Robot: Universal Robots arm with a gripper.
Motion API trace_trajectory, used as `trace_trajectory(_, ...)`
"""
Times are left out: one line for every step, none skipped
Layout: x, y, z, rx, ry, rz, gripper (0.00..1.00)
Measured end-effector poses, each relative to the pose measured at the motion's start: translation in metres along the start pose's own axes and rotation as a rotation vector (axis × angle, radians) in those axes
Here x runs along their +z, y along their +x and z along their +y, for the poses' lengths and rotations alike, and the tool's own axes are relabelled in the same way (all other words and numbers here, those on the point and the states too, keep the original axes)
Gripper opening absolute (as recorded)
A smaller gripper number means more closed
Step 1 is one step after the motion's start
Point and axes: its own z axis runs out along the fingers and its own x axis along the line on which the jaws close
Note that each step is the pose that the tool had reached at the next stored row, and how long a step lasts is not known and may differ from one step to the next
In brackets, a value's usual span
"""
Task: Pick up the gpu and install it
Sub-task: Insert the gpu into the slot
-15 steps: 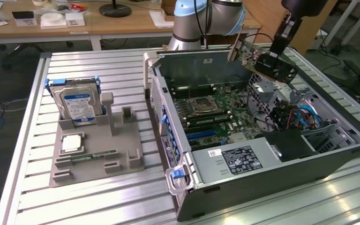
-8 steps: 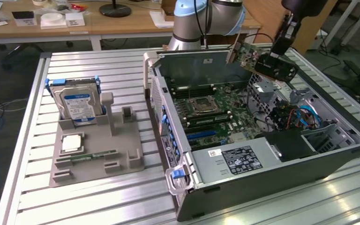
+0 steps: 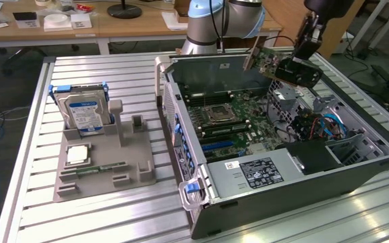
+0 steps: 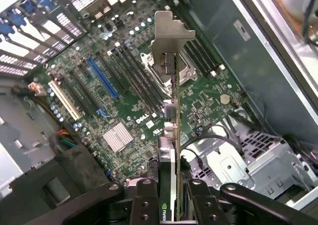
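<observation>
Nearest me in the exterior view, one open computer case (image 3: 296,187) lies on its side on the slatted metal counter (image 3: 100,223), with its motherboard (image 3: 248,136) facing up. Just beside it, toward the exterior view's left, sits one gray fixture tray (image 3: 140,169). I count three parts on it: one silver hard drive (image 3: 83,114) with a blue label, standing upright at the back; one square processor chip (image 3: 77,154), lying flat; and one narrow green RAM stick (image 3: 103,168), flat in front of the chip.

Farther back, over the far end of the case, I've got my one arm (image 3: 222,20) and its one hand (image 3: 290,71). The hand is clenched on the gpu (image 3: 265,59). That's one card, up in the air above the case's rear wall, and I can't see it touching anything else.

On the wrist view, two black fingers (image 4: 144,202) pinch the card from either side. It sits edge-on between them and runs straight out away from the hand, with its metal bracket (image 4: 171,36) at the far end. Past the bracket the board lies well apart from the card, showing one long blue slot (image 4: 102,78) and one silver heatsink (image 4: 118,136).
</observation>
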Motion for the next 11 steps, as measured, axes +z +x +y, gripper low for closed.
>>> trace_trajectory(0.0, 0.0, 0.0, -0.012, -0.0003, 0.0005, 0.26)
trace_trajectory(0.0, 0.0, 0.0, -0.025, -0.0006, 0.0011, 0.26)
trace_trajectory(0.0001, 0.0, 0.0, -0.037, -0.0008, 0.0017, 0.26)
trace_trajectory(0.0, 0.0, 0.0, -0.05, -0.001, 0.0023, 0.26)
trace_trajectory(0.0001, 0.0, 0.0, -0.063, -0.0014, 0.0028, 0.26)
trace_trajectory(0.0, 0.0, 0.0, -0.075, -0.0016, 0.0034, 0.26)
trace_trajectory(0.0001, 0.0, 0.0, -0.088, -0.0019, 0.0041, 0.26)
trace_trajectory(0.0001, 0.0, 0.0, -0.1, -0.0021, 0.0046, 0.26)
trace_trajectory(0.0001, 0.0, 0.0, -0.112, -0.0024, 0.0051, 0.26)
trace_trajectory(0.0001, 0.0, 0.0, -0.124, -0.0026, 0.0056, 0.26)
trace_trajectory(0.0001, 0.0, 0.0, -0.135, -0.0028, 0.0062, 0.26)
